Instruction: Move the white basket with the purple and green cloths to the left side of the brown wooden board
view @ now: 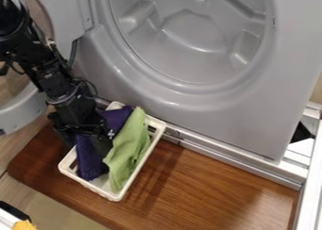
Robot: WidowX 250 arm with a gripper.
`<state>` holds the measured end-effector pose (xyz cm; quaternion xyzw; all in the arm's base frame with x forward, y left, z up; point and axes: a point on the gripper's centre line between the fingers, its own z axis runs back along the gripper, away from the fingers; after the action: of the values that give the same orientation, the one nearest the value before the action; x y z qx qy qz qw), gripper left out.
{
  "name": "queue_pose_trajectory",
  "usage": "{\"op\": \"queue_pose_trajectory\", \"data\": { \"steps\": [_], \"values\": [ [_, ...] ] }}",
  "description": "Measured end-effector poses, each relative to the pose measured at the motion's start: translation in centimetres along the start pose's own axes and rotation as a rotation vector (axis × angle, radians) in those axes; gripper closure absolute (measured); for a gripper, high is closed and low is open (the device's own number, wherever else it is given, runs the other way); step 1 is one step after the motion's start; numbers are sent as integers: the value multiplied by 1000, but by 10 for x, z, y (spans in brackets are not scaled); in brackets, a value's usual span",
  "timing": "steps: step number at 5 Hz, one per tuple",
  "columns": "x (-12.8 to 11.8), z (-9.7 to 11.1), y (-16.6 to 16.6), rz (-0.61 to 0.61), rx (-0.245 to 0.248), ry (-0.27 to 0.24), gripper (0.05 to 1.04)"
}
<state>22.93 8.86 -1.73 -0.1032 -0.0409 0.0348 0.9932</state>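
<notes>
Camera view, purple cloth (90, 162) at claw (87, 147), in basket (134, 176)

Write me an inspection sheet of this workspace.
Surface: brown wood-grain board, glossy.
Job's things: purple cloth and green cloth, side by side in a white basket.
Clutter: yellow-orange item at the lower left edge, not identifiable.
Gripper: down at the basket, by the purple cloth; grip unclear.
Cables: black cable beside the arm.
Surroundings: grey front-loading machine, round door open.
</notes>
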Motion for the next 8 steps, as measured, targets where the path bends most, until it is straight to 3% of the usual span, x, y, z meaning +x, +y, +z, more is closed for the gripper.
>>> {"op": "queue_pose_trajectory", "data": {
  "steps": [2, 4, 5, 8],
  "values": [
    [-1, 4, -6, -27, 24, 32, 81],
    [-2, 55, -27, -43, 125, -60, 83],
    [-2, 71, -35, -51, 133, -99, 83],
    [-5, 77, -41, -68, 139, -112, 83]
  ]
}}
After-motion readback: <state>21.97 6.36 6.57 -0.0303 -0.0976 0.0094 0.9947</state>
